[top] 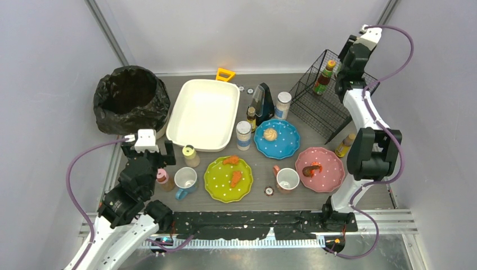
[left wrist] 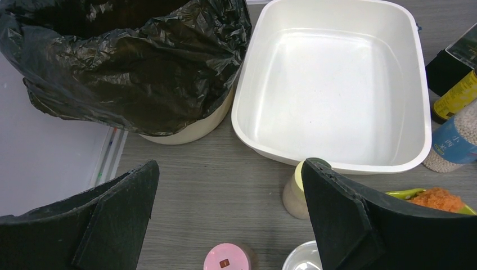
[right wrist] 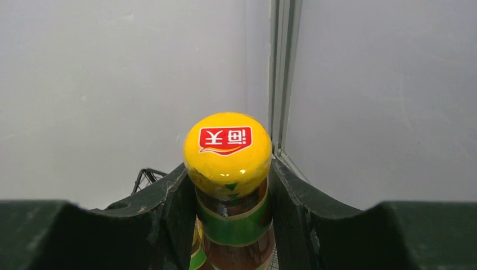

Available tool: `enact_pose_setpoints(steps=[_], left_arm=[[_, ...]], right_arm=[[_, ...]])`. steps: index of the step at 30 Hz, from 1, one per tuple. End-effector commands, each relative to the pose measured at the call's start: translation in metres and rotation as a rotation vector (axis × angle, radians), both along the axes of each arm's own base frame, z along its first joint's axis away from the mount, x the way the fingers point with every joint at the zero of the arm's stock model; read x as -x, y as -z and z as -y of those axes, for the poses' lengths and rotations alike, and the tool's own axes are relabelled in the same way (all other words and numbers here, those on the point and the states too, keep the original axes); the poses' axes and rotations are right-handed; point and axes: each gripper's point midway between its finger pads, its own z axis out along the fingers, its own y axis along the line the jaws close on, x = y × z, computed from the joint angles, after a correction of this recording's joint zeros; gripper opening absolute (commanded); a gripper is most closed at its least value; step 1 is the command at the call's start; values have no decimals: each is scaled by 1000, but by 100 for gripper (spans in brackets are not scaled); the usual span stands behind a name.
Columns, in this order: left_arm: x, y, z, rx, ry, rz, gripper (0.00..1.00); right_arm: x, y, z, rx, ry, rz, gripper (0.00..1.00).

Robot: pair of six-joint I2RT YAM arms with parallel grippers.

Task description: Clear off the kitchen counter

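Bottle cap's red logo, wrist-only

The bottle bears a red 海天 label on its yellow cap

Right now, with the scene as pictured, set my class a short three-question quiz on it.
1. True or false: the white tub is empty.
2. The right tool is shut on: A a mug; B the yellow-capped bottle; C a plate.
3. How many food pieces lie on the green plate on the kitchen counter?
Key: 1 true; 2 B; 3 two.
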Motion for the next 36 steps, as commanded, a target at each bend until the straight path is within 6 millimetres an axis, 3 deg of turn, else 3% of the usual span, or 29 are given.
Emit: enact_pose_setpoints(steps=[1,6,19,26,36], left_arm=[[-5,-6,4,32,3,28,99],[-6,-6,6,34,11,22,99],[-5,-5,7,44,22,23,99],[-5,-6,7,47,23,25,99],[-4,-6,7,51,28,28,99]], right_arm=[[2,-49,-4,-9,-16,240,5],[-2,-9,-3,-37,-12,185,5],[-14,57,-5,-62,-22,68,6],[-26,85,-5,-72,-27,-12,19],[-37,96,-13,-128,-78,-58,46]])
